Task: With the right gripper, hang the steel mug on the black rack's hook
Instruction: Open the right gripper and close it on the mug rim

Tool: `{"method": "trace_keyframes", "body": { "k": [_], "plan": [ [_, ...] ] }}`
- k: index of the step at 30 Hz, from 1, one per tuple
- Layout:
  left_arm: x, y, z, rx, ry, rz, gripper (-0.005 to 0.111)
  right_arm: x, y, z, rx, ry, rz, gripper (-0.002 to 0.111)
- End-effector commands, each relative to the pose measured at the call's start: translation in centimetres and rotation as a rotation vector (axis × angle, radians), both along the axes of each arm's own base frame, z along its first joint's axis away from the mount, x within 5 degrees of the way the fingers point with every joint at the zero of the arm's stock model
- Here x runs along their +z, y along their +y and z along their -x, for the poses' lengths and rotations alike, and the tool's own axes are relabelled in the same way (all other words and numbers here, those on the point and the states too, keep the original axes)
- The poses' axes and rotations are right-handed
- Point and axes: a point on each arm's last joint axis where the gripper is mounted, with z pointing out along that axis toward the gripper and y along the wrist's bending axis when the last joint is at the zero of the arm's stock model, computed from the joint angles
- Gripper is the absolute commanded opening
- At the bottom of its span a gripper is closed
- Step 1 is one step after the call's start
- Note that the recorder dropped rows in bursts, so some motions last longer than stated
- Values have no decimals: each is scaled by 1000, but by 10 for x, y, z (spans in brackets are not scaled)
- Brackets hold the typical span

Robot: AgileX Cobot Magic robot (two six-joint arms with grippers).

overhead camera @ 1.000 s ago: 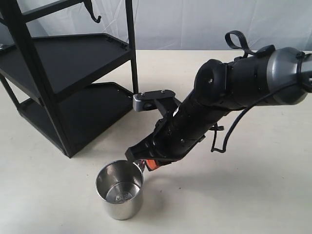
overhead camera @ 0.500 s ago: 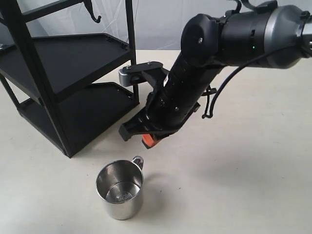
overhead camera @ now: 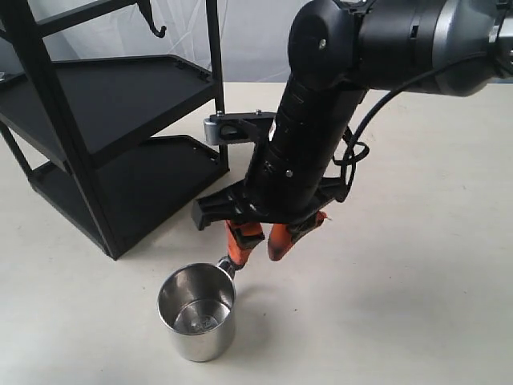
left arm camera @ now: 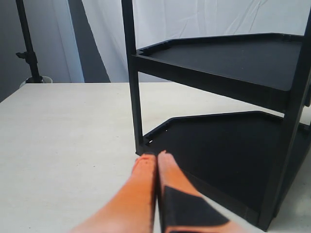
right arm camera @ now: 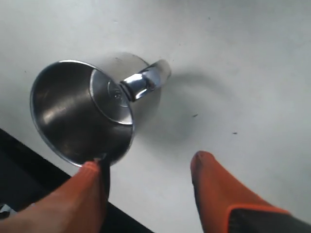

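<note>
Your right gripper [overhead camera: 262, 247] hangs with its two orange fingers spread apart, pointing down at the table [overhead camera: 417, 305], and nothing is between them. The steel mug [overhead camera: 196, 313] stands upright on the table at the near edge of the scene, mouth up, just to the near left of those fingertips. Its loop handle [overhead camera: 227, 265] points to the far right, toward the gripper, and the left finger [overhead camera: 241, 243] sits right above it; you cannot tell from the exterior view whether they touch. In the right wrist view the mug [right arm camera: 82, 109] lies beside one finger [right arm camera: 87, 194], with the handle [right arm camera: 144, 81] off to one side of the open gap and not inside it.

You have bare table to the right of the mug and gripper, and more in front on the left. Farther back on the left stands the black rack [overhead camera: 104, 120], its lowest shelf corner [overhead camera: 204, 152] near the arm. A hook [overhead camera: 152, 20] hangs from the rack's upper bar at the far left, well above and apart from the mug.

Your left gripper [left arm camera: 156, 160] has its fingers pressed together, holding nothing, with the tips near the rack's post [left arm camera: 133, 82] where it meets the bottom shelf.
</note>
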Motion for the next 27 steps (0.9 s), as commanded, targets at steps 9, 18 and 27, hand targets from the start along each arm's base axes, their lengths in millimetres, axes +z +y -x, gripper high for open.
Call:
{"method": "trace_keyframes", "body": {
  "k": [9,18,27],
  "plan": [
    [2,0,0,-1,-13,-1,2,-11,23,28,-309,43,-43,51],
    [2,0,0,-1,-13,-1,2,-19,29,38,-431,115,16,51],
    [2,0,0,-1,-13,-1,2,-33,33,45,-396,138,76,51]
  ]
}}
